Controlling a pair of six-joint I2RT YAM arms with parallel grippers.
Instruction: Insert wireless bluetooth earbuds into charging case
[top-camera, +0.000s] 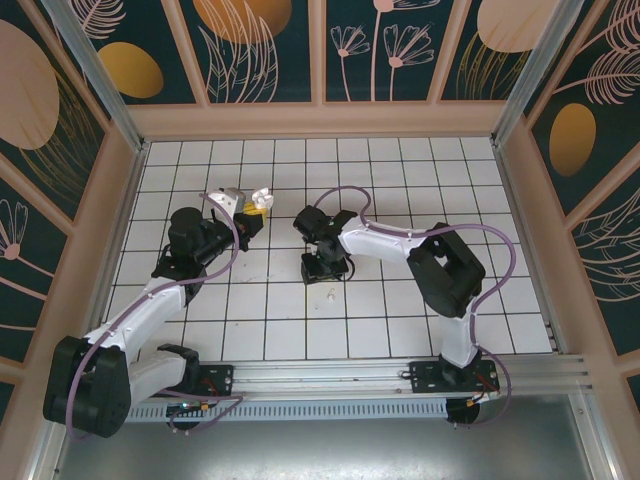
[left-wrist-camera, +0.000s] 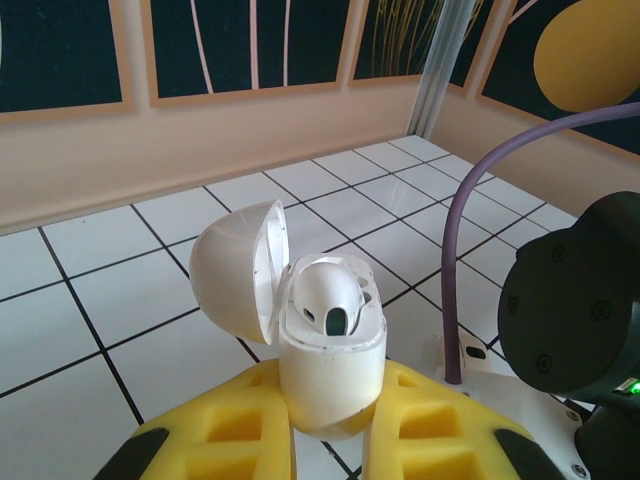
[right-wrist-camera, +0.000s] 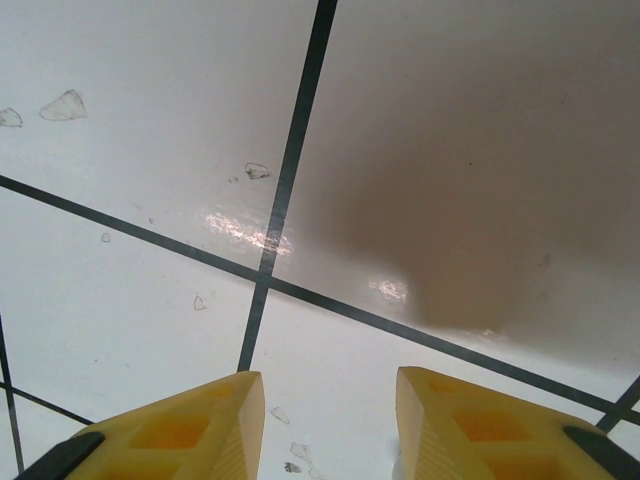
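Top external view: a white tiled table (top-camera: 400, 320), with flower-painted walls (top-camera: 260, 50) around. The left gripper (left-wrist-camera: 330, 425) is clamped on the open charging case (left-wrist-camera: 332, 365), which has one earbud (left-wrist-camera: 325, 295) inside. The right gripper (right-wrist-camera: 330, 420) has its jaws apart and holds nothing.

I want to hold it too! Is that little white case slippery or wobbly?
Probably slippery: the charging case looks smooth and rounded. Its open lid joins at one edge, so bumps might flap it. The earbud inside may spill if tipped.
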